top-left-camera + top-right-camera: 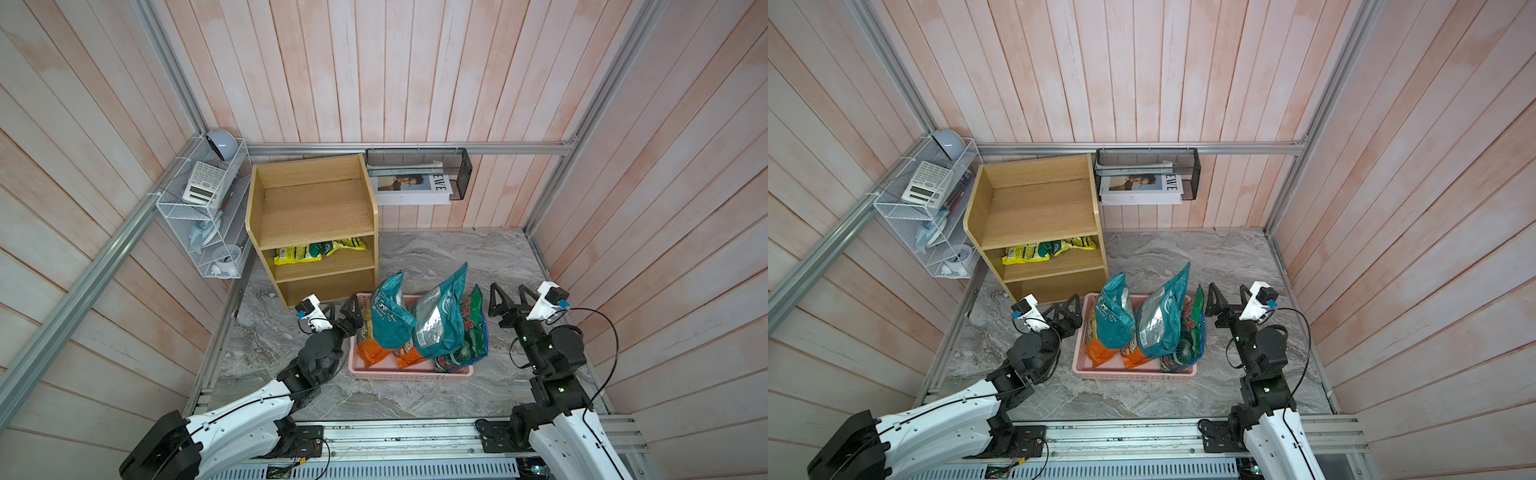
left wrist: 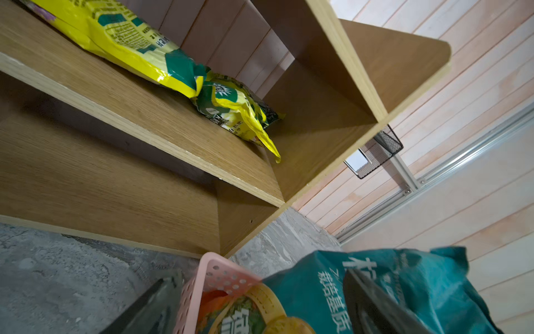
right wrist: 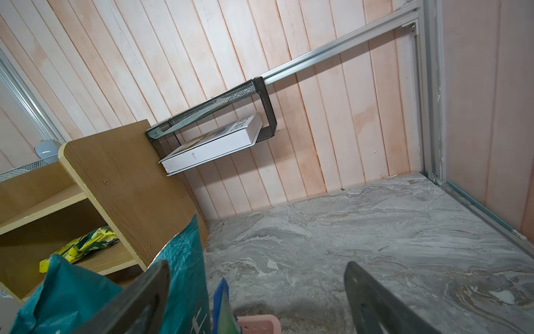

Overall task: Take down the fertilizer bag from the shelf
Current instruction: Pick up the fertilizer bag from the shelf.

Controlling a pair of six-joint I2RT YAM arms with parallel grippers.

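Observation:
The light-wood shelf stands at the back left. On its middle tier lie two fertilizer bags: a yellow one and a crumpled green-and-yellow one. My left gripper is open, in front of the shelf. It is in the air by the far left corner of the pink basket and holds nothing. My right gripper is open and empty, just right of the basket.
Upright in the pink basket stand teal bags, orange bags and a green bag. A white wire rack hangs on the left wall. On the back wall a black mesh basket holds a book. Grey marbled floor lies behind the basket.

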